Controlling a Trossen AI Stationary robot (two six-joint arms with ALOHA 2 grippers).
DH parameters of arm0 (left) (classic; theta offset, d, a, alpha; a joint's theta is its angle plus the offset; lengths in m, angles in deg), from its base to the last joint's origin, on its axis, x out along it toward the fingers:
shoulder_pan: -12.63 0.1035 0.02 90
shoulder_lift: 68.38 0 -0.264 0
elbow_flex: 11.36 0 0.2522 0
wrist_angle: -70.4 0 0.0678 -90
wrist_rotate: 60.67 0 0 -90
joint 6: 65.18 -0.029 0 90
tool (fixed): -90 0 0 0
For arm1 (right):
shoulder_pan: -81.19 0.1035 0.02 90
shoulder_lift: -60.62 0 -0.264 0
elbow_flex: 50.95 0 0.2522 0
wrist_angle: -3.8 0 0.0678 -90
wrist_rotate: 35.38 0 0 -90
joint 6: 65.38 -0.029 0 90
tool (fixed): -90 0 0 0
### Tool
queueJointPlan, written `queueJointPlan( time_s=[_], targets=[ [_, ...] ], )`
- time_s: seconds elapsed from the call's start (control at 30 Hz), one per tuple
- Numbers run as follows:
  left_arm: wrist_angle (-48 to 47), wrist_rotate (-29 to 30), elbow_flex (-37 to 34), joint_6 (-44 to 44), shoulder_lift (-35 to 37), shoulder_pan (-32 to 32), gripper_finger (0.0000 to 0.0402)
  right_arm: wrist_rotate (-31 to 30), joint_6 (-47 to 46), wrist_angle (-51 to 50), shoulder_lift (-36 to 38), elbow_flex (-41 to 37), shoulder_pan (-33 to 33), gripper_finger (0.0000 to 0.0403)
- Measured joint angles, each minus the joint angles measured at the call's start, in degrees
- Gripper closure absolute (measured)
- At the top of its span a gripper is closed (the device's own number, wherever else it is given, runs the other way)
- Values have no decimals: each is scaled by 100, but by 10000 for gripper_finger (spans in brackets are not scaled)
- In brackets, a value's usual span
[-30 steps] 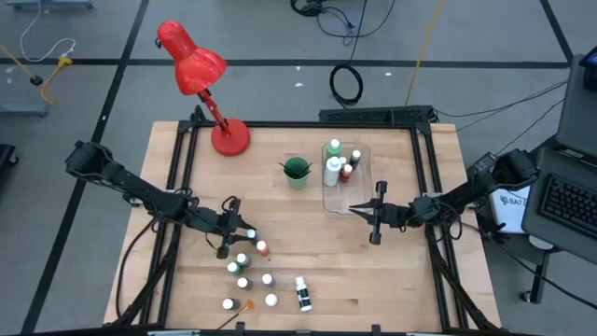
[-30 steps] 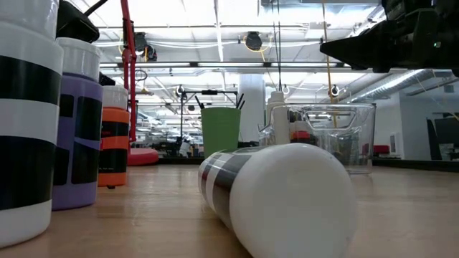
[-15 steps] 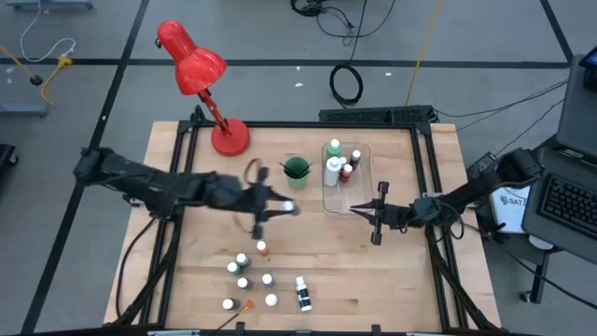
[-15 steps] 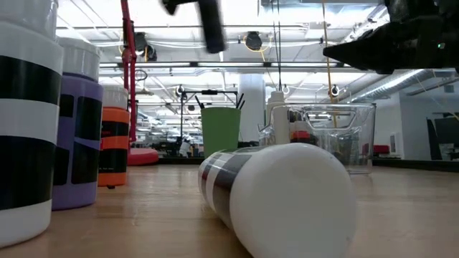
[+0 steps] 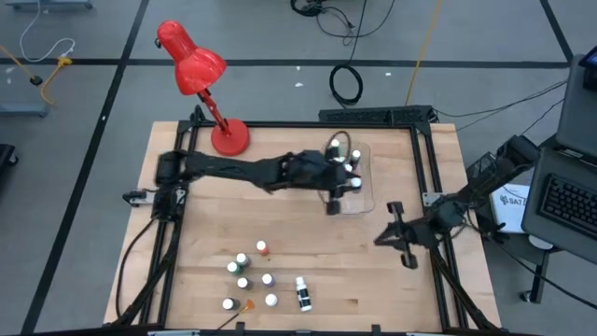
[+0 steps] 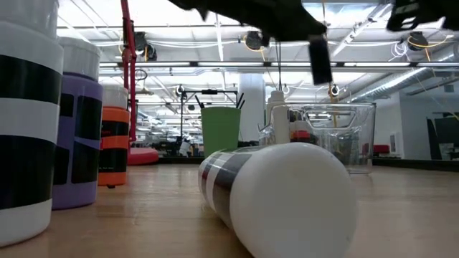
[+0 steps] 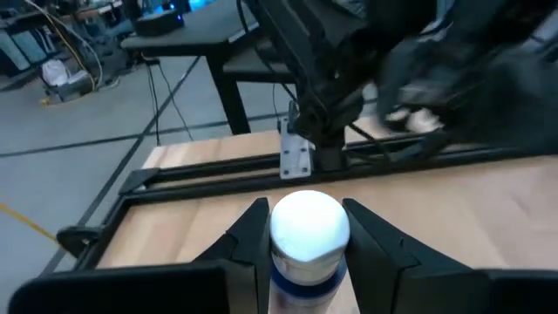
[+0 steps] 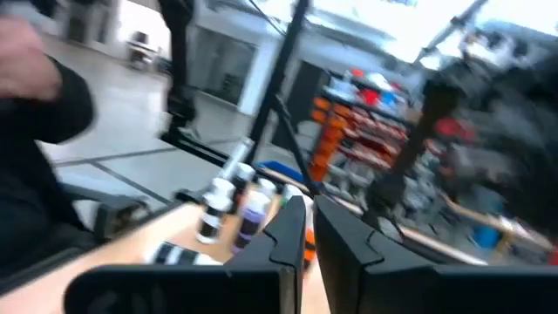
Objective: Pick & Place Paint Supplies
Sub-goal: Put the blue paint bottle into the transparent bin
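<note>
Gripping white-capped paint bottle, left end effector over clear bin, green cup hidden only from above; right end effector closed, empty.

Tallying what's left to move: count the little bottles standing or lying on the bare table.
8, clustered front left: an orange bottle, six upright white-capped bottles, one lying bottle. The left tool holds another bottle above the bin; that arm may hide more.

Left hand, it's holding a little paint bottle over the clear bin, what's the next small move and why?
Probably lower a little and open. The left hand grips a white-capped bottle between its fingers and hangs above the clear bin, where other bottles already stand. The right hand waits shut, clear of the bin.
</note>
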Motion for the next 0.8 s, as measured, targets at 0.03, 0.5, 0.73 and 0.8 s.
queueJointPlan(
  time_s=[0.03, 0.5, 0.73, 0.8],
  targets=[
    [2, 19, 149, -3, -187, 25, 302, 4, 93, 41, 32, 0, 137, 384],
    [688, 640, 582, 726, -1388, 551, 302, -72, 707, 179, 74, 0, 698, 387],
    [1084, 646, 597, 897, -1608, 665, 302, -88, 748, 205, 70, 0, 691, 387],
    [1039, 638, 597, 943, -1611, 679, 302, -99, 753, 196, 70, 0, 690, 387]
  ],
)
